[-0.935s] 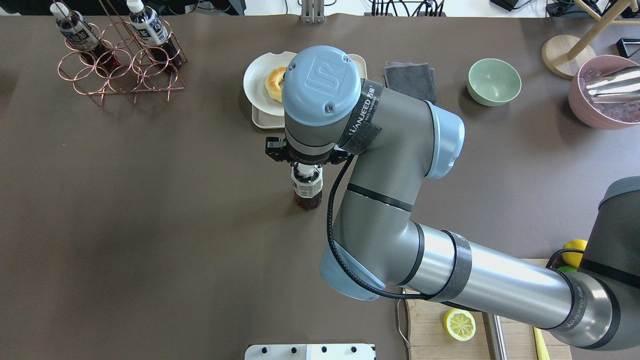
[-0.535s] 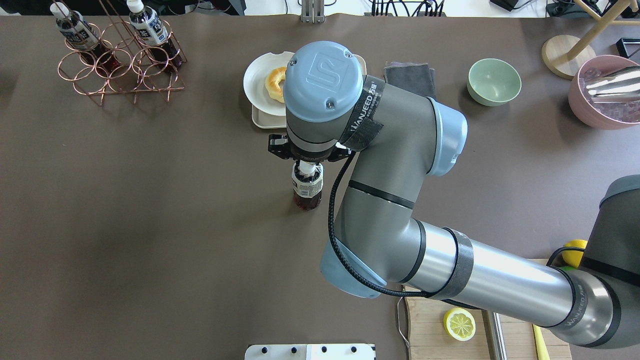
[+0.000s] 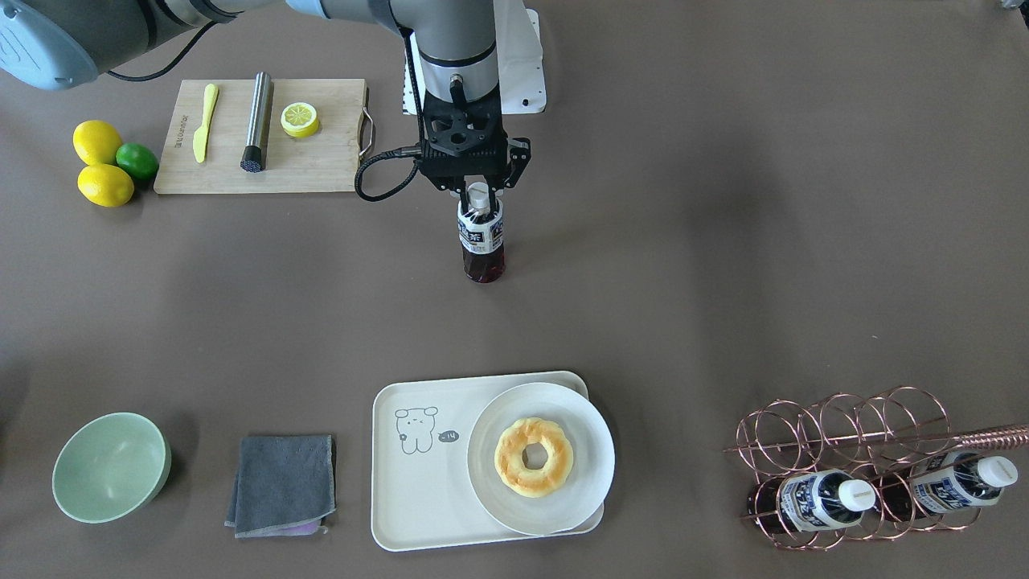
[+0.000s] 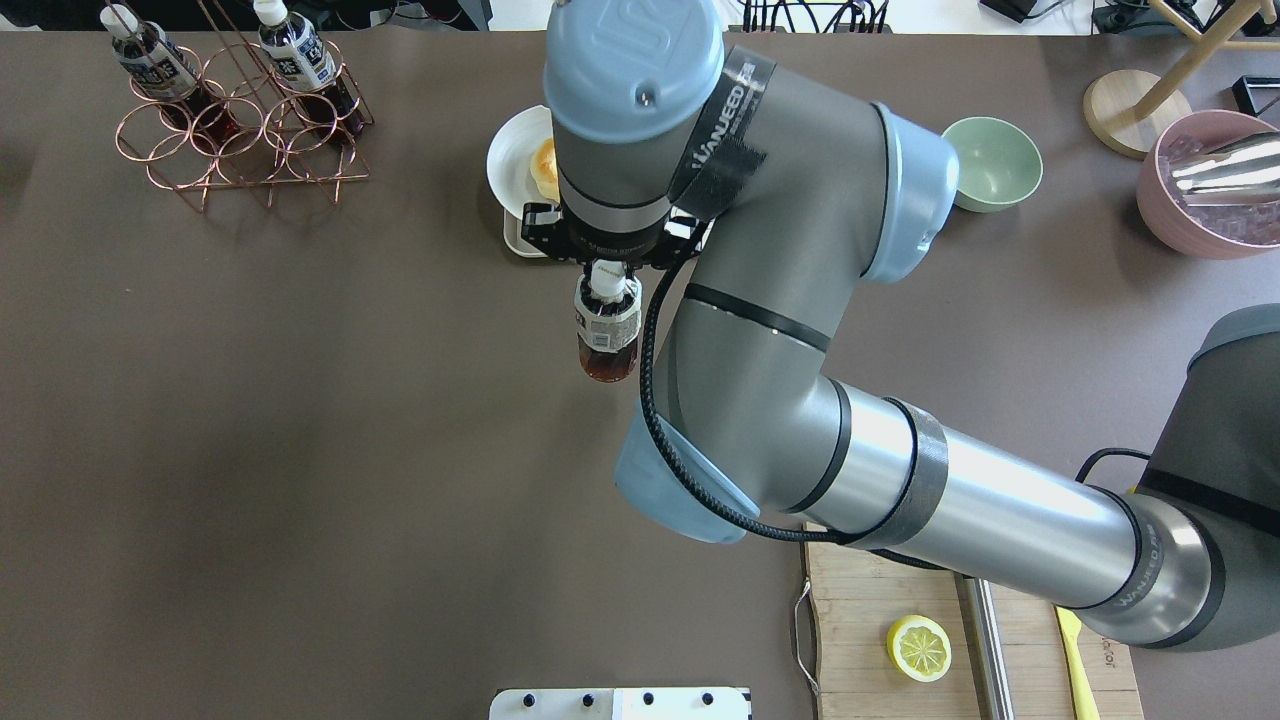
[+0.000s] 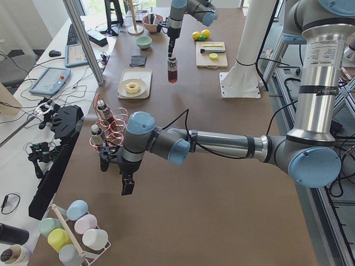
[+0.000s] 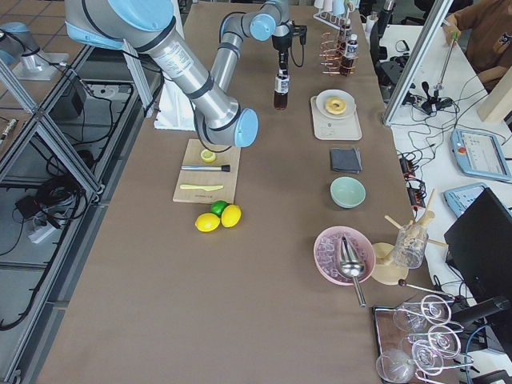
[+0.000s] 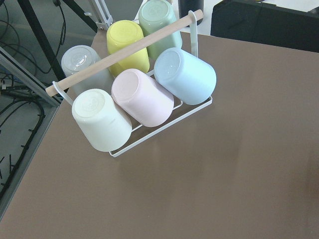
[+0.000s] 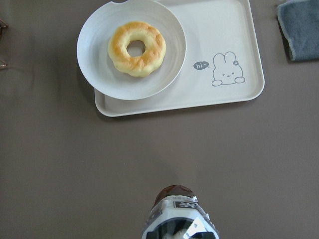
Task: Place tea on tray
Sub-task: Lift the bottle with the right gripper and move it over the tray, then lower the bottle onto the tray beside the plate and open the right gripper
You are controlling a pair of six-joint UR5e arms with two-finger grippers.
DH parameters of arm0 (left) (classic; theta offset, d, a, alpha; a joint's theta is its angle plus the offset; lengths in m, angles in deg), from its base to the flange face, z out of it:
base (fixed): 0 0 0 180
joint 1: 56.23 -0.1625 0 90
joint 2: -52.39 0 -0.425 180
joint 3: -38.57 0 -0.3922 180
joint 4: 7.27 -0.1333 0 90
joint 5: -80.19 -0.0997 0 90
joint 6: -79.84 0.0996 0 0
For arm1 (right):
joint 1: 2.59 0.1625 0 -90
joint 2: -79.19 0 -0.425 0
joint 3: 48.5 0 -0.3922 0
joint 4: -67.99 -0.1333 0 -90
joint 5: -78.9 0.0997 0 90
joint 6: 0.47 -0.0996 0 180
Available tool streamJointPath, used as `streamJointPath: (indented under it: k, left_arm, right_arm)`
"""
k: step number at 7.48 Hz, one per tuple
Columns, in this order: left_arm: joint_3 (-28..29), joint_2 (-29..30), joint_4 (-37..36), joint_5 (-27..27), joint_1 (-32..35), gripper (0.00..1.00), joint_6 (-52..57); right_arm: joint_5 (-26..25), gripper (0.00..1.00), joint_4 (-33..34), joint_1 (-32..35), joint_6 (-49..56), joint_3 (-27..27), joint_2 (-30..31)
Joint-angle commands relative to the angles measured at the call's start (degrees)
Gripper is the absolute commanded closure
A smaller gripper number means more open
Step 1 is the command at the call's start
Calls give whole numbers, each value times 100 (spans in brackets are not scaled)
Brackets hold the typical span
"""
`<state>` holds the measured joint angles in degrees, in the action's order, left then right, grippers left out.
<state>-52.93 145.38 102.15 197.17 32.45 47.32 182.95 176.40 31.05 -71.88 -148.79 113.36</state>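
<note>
Overhead exterior view: right gripper [image 4: 610,265] is clenched on the tea [image 4: 606,335] at cap and neck, with the bottle upright. The side views suggest its base hangs clear of the table [image 4: 300,450], mid-table and well short of the tray [image 3: 418,498]. Left gripper [image 5: 127,187] hovers by a rack of 6 mugs [image 7: 139,99]; only a side view shows it, so I cannot tell whether it is open or closed. Judgement for the carry: a plate [image 3: 490,494] with a donut [image 3: 533,457] covers about half the tray and overhangs its rim. The target should therefore be the bare half with the rabbit drawing, on the robot's right. A cap-only hold may let the bottle swing, so travel slowly and keep it vertical. Lower it until the base sits flat inside the rim, off the plate edge, then release. The table surface is matte brown, flat and uniform. Also on it are 2 more bottles in a copper rack [image 3: 876,474], a grey cloth [image 3: 281,482], a green bowl [image 3: 111,466] and a board [image 3: 321,173]. The room is a lab with aluminium posts, cables and operator desks alongside.
</note>
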Motion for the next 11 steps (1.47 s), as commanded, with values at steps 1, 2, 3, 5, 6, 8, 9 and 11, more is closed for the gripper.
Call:
streamJointPath:
  k: [1,2,3,5,6,8,9,11]
  left_arm:
    - [-9,9,0,0,8,2,0]
    - [-17,0,0,0,9,2,0]
    - [-35,0,0,9,0,2,-9]
    - [0,43,0,0,-44,2,-9]
    - [61,105,-9,0,-53,2,-17]
    - [298,315,0,0,-71,2,-9]
    - [412,429,0,0,-71,2,-9]
    - [466,501,0,0,-71,2,-9]
  right_arm:
    - [395,100,252,763,642,167,-148]
    - [606,100,234,1097,1020,438,-139]
    - [634,100,138,1353,1337,797,-174]
    - [748,100,-1085,1784,1542,2102,-279]
    - [818,100,-1580,1934,1542,2989,-619]
    - [924,100,-1987,2084,1683,3620,-807]
    - [925,100,-2259,2076,1674,3814,-807]
    - [925,100,-2315,1945,1622,3833,-807]
